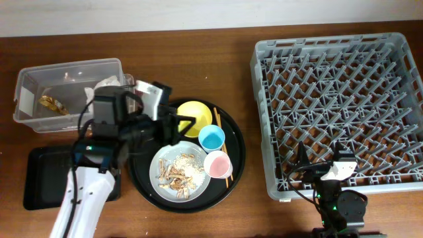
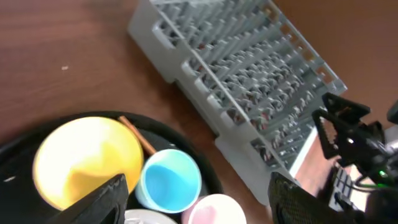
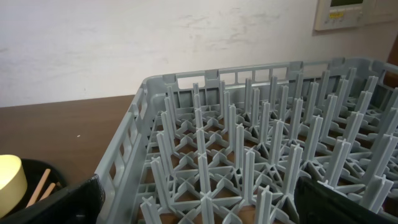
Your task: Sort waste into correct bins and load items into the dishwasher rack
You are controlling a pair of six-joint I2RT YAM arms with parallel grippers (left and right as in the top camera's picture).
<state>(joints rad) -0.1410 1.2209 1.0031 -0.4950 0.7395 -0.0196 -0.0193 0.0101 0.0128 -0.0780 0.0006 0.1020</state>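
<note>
The round black tray (image 1: 234,142) holds the yellow bowl (image 1: 193,116), light-blue cup (image 1: 211,138), pink cup (image 1: 217,164), wooden chopsticks (image 1: 223,147) and the grey plate (image 1: 160,165) with food scraps (image 1: 180,173). My left gripper (image 1: 176,127) is open and empty above the bowl and cups; in the left wrist view it (image 2: 199,208) spans the blue cup (image 2: 169,180) and pink cup (image 2: 214,213). The clear tub (image 1: 30,82) holds the gold wrapper (image 1: 50,104) and white napkin (image 1: 106,84). My right gripper (image 1: 310,168) (image 3: 208,208) is open over the grey rack's (image 1: 344,99) front edge.
The shallow black tray (image 1: 39,178) lies at the front left, partly under my left arm. The rack (image 3: 249,143) has upright pegs and nothing in it. A white wall runs behind the table. The right arm (image 2: 351,140) shows past the rack in the left wrist view.
</note>
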